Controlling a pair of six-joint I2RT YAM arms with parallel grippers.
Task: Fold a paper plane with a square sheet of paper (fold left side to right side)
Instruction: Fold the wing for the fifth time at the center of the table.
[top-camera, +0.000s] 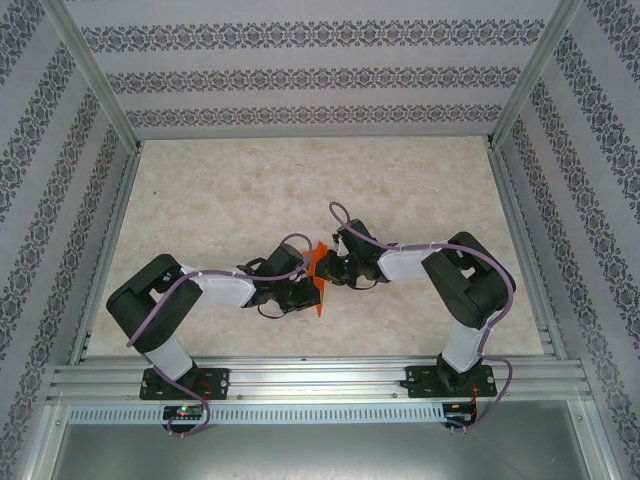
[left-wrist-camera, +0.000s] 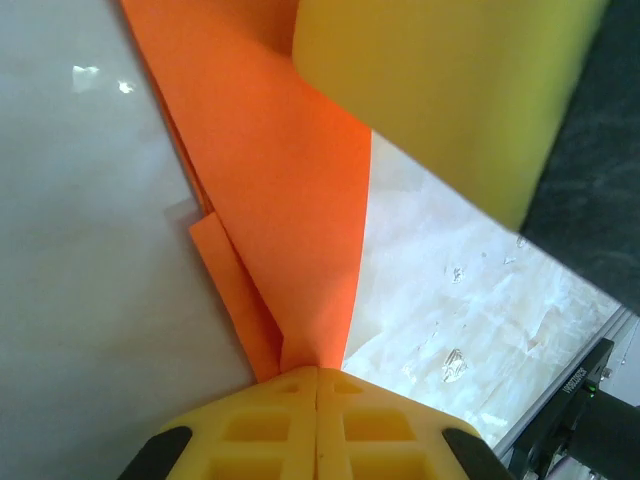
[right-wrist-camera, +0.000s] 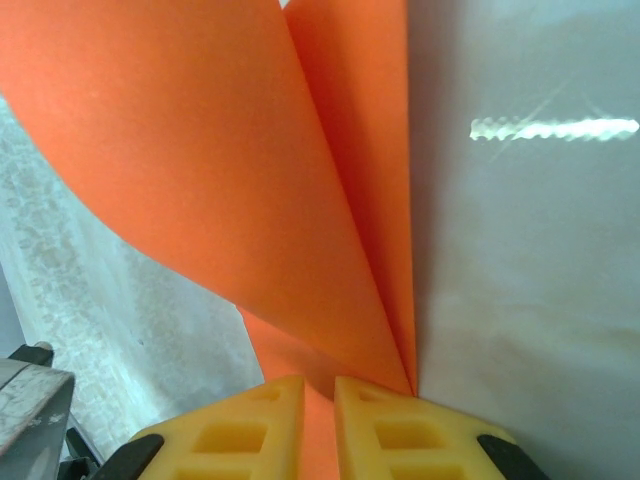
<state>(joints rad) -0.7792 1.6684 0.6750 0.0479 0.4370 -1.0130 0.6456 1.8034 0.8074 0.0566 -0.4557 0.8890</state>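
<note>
My left gripper (left-wrist-camera: 317, 385) is pinched tight on the orange sheet (left-wrist-camera: 290, 200); my right gripper (right-wrist-camera: 319, 400) is part open at another edge of it; the sheet stands half-folded between both, above the table (top-camera: 250, 190); should my arms pull apart or twist, the thin paper could tear or slip, skewing the crease; the right wrist shows layers bowing apart, where the top view flattens it to a sliver.

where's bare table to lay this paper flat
Bare: the far half of the table up to the back wall, plus the near strip along the aluminium rail. Crowded: the middle, where left hand pinches the orange paper and right hand is at it, fingers still apart.
</note>
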